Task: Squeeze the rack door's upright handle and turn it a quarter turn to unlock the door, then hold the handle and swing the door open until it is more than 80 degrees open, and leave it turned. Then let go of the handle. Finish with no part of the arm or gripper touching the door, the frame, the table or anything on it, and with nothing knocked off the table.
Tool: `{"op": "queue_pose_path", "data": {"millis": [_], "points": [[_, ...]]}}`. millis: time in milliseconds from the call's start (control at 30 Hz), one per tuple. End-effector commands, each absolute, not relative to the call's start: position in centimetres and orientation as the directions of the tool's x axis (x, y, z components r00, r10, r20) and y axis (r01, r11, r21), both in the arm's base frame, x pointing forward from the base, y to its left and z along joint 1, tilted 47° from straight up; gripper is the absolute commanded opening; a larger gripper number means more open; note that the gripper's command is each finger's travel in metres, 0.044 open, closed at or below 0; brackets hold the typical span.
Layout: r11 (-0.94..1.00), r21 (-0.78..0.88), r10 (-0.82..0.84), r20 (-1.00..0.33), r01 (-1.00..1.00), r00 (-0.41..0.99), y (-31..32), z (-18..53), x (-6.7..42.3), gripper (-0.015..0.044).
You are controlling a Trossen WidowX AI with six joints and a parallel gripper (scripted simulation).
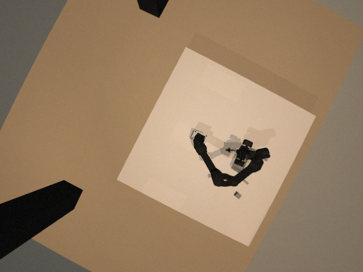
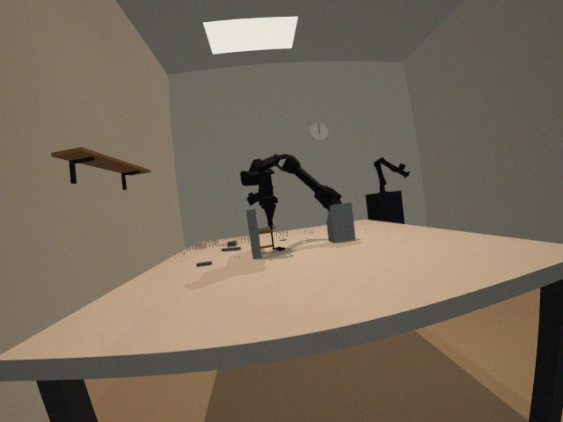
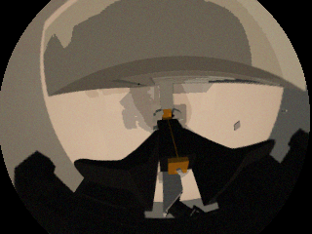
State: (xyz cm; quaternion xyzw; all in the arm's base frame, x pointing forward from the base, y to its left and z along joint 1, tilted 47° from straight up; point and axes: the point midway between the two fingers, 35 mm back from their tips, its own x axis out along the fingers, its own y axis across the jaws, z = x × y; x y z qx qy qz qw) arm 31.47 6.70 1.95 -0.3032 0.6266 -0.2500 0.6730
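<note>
The rack is a grey upright panel (image 2: 252, 234) in the exterior view. It shows as a broad grey band (image 3: 151, 41) across the top of the wrist view. Orange brackets (image 2: 265, 230) (image 3: 177, 166) stand out from its robot side, with a slim dark upright rod (image 2: 273, 240) beside them. My gripper (image 2: 271, 224) (image 3: 170, 132) points straight down and is shut on the handle at the rod's upper end. The fingers hide most of the handle, so its turn angle is unclear. Door and frame are hard to tell apart; no open gap shows.
Small grey blocks (image 1: 237, 195) (image 2: 204, 264) (image 3: 237, 125) lie around the rack. A small dark foot (image 1: 228, 149) (image 2: 279, 249) lies at the rod's base. My arm's grey pedestal (image 2: 341, 222) stands to the right in the exterior view. Another arm (image 2: 383, 174) is in the background.
</note>
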Motion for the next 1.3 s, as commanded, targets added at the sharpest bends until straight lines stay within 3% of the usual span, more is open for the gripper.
{"op": "queue_pose_path", "data": {"millis": [0, 133, 567, 933, 1267], "points": [[0.690, -0.722, -0.717, -0.691, -0.047, 0.091, 6.65, 1.92, 31.49, 0.0025], [0.687, -0.723, -0.717, -0.691, -0.079, 0.091, 6.65, 1.92, 31.49, 0.0025], [0.483, -0.587, -0.717, -0.691, -0.650, 0.091, 6.65, 1.92, 31.49, 0.0025], [0.155, -0.285, -0.717, -0.691, -0.946, 0.091, 6.66, 1.92, 31.49, 0.0025], [-0.185, 0.063, -0.717, -0.691, -0.981, 0.091, 6.66, 1.92, 31.49, 0.0025]]}}
